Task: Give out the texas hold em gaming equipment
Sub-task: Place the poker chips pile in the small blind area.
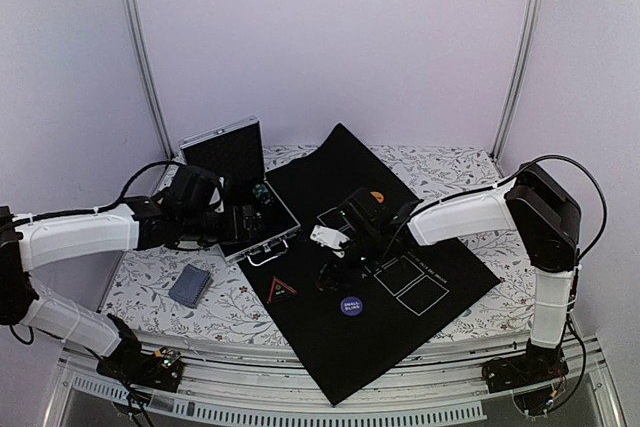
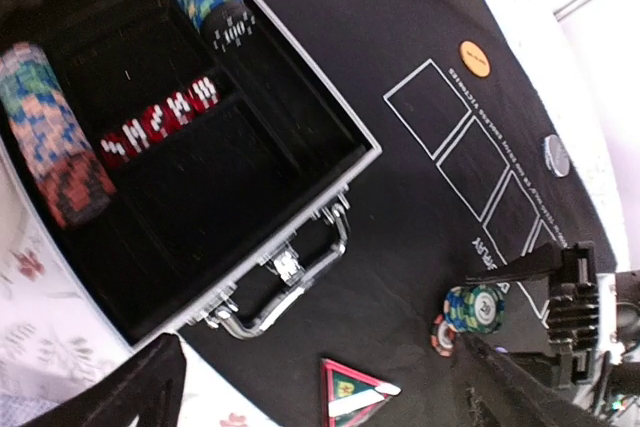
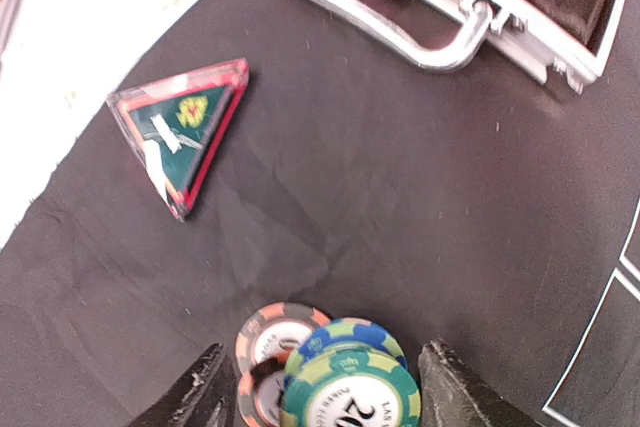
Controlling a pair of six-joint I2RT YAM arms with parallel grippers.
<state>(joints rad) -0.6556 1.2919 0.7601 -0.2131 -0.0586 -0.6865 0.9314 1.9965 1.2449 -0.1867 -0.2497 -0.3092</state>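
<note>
Step in hand, as I read it: laying chips out on the black mat (image 1: 325, 352). You were working the right arm at a pile there.

- **Silver case** (image 2: 230, 182): it lay open at the mat's left edge, with stored chips (image 2: 50, 137) in its slots.
- **Left gripper** (image 2: 322, 347): it hung by the case's handle side, jaws wide, nothing held.
- **Right gripper** (image 3: 325, 347): it sat low over the mat, jaws apart, nothing clamped.
- **Card deck** (image 1: 190, 285): it lay on the flowered tablecloth (image 1: 150, 267), left of the mat.
- **Triangle** (image 3: 185, 127): it lay on the mat, near the pile on its left-arm side.
- **Chip pile** (image 3: 340, 382): small, slumped, teal, blue and red-edged. It lay right between the right fingers (image 3: 205, 392), close to both; I couldn't tell if it touched them.
- **Buttons**: the purple button (image 1: 351, 305) lay nearer you on the mat, the orange button (image 1: 376, 196) at the far side.

Next move, my guess:
- If the pile had to travel, you needed to close squarely so no slumped chip squirted out.
- If it was home, you needed a straight lift clear.
</note>
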